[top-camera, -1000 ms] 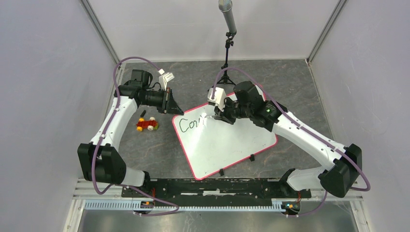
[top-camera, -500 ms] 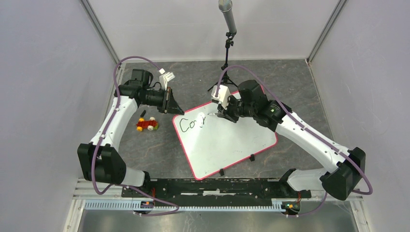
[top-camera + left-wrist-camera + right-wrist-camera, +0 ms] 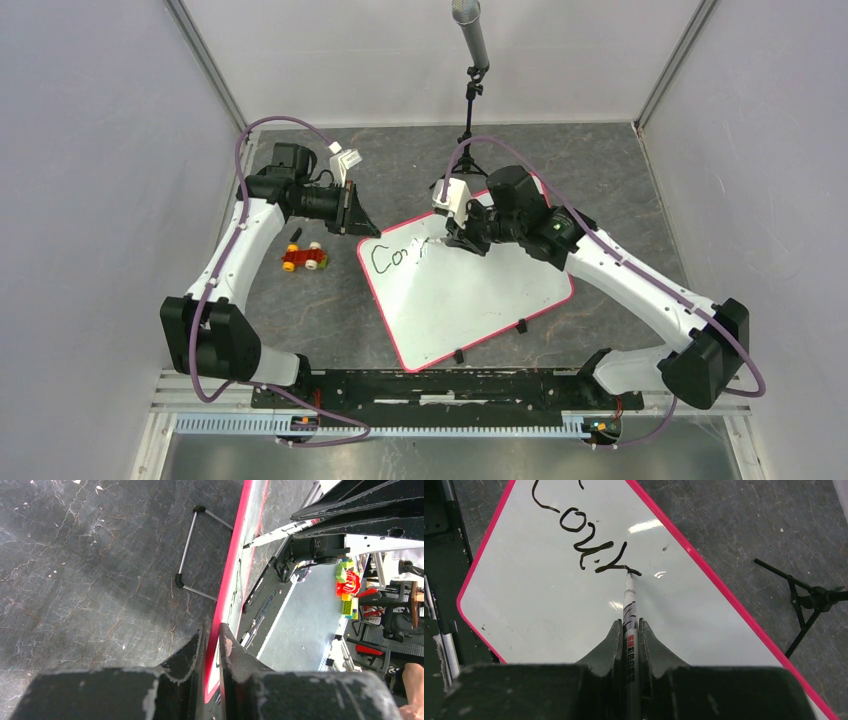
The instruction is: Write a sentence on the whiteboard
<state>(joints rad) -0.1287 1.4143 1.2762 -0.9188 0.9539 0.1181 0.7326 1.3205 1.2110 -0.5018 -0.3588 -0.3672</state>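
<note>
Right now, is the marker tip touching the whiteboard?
Touching. The right wrist view shows the marker, held in the right claw, with its tip resting on the whiteboard at the end of the black writing, with no gap.

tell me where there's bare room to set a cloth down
Bare mat between the toy car, the whiteboard and the front rail; also the far-right corner. Crowded at the board's far edge: left gripper clamps it, right gripper holds the marker.
</note>
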